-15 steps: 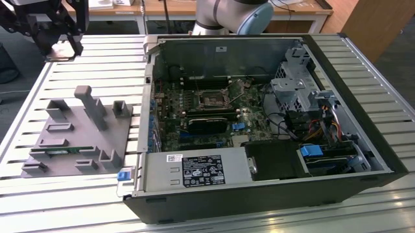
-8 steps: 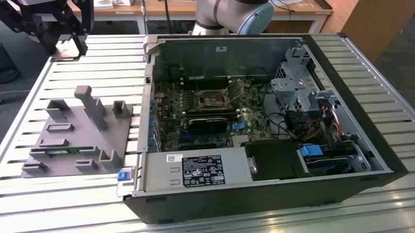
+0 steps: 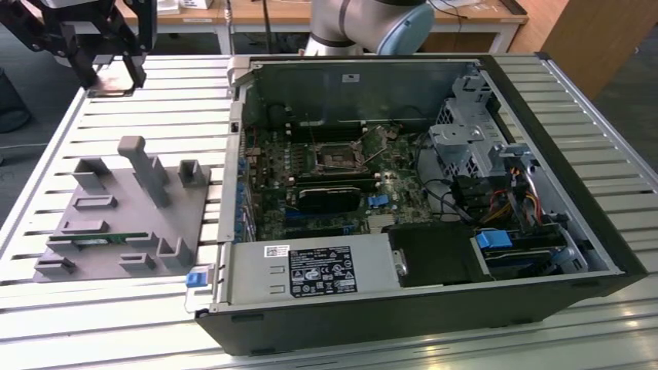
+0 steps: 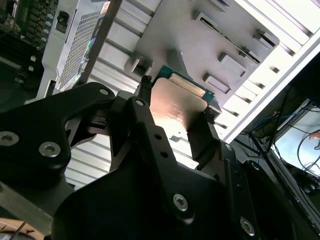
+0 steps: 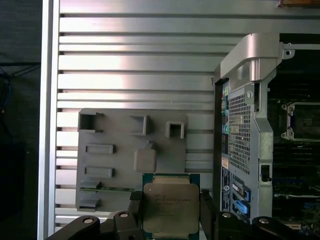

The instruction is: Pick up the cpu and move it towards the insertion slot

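The carrying step is in hand: the claw (image 5: 170, 212) is closed on the cpu (image 5: 167, 205), with its fingers (image 5: 136, 210) pressing on two opposite edges, and the chip is held in the air, apart from the grey fixture (image 5: 125, 150). In the exterior view the claw hangs over the worktop (image 3: 154, 108) at about ten o'clock from the slot (image 3: 337, 156), well apart from it, with the case wall (image 3: 234, 154) between them. I judge that this way calls for a firm, level hold and enough height over that wall. The first wrist view gives the chip's silvery top, while the exterior view gives the gap to the slot.
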`<state>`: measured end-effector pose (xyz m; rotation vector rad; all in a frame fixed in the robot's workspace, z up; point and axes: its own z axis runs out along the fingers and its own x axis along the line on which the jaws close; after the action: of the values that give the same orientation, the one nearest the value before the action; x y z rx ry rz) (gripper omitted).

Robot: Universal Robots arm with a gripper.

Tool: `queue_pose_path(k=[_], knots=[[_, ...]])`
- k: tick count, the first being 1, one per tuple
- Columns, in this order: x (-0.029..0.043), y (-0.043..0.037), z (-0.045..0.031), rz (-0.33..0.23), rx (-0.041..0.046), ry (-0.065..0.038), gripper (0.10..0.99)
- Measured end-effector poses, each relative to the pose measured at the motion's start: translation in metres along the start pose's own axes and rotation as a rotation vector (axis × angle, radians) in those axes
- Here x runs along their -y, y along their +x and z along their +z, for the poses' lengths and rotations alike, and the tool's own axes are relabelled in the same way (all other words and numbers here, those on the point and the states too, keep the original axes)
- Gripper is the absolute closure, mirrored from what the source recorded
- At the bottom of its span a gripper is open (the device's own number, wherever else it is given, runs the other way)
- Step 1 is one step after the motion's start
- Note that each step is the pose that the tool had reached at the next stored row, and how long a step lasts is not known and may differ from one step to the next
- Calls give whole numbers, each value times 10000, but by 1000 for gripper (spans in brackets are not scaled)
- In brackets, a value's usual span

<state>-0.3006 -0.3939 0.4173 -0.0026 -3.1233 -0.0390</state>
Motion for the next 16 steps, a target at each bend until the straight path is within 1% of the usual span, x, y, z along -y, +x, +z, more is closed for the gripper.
queue_pose_path(k=[16], knots=[[0, -136, -2, 0, 1, -1, 545]])
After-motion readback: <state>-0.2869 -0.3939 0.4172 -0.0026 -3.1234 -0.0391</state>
